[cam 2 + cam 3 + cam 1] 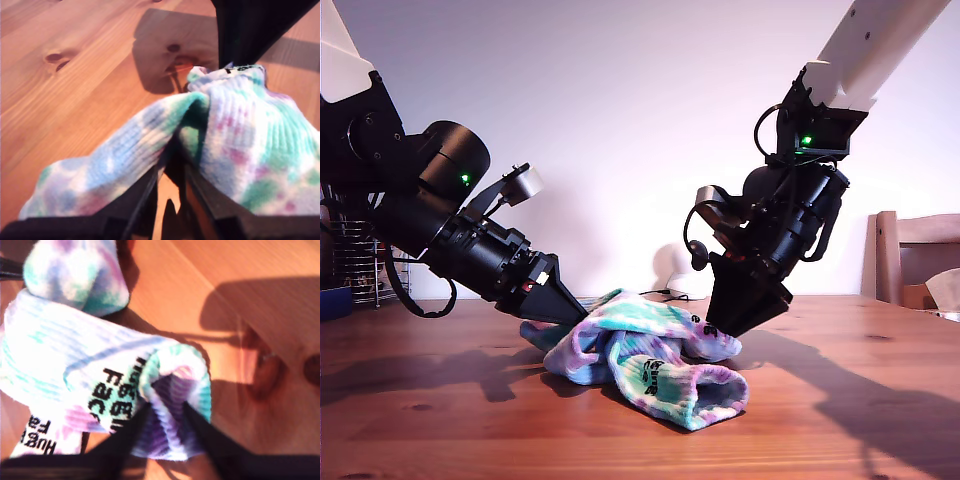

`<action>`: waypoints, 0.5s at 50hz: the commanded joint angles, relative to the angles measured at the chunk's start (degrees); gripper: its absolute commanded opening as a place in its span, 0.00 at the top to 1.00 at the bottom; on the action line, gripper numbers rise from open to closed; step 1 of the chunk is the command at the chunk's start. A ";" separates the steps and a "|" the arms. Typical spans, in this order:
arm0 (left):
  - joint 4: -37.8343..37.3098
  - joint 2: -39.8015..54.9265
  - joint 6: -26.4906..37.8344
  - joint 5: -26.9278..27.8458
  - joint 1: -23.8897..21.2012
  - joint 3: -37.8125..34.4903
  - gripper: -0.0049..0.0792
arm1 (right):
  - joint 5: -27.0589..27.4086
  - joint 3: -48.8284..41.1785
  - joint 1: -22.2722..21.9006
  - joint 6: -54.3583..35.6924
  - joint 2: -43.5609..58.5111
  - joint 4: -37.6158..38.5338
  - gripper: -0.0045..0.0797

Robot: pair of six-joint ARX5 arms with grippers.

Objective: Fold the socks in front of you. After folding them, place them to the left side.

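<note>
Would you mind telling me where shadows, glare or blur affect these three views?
Exterior view: sharp, with long arm shadows on the table. First wrist view: soft focus, the socks washed out by bright light. Second wrist view: blurred, overexposed white ribbing, lettering still legible.

exterior: low, tabletop level | wrists: close, downward | shared: socks (650,355)

Socks (650,360) on wooden table (840,420)
</note>
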 commanded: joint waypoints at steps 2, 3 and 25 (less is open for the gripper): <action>-0.42 1.05 0.48 -0.04 0.15 -0.07 0.77 | -0.15 0.68 0.98 -0.17 1.31 1.25 0.96; -0.59 1.05 0.48 -0.04 0.15 -0.07 0.77 | -0.11 0.76 1.09 0.17 1.29 1.62 0.96; -4.50 1.07 -2.23 1.64 -5.68 -0.07 0.77 | 6.62 7.85 1.22 2.29 1.29 -0.13 0.96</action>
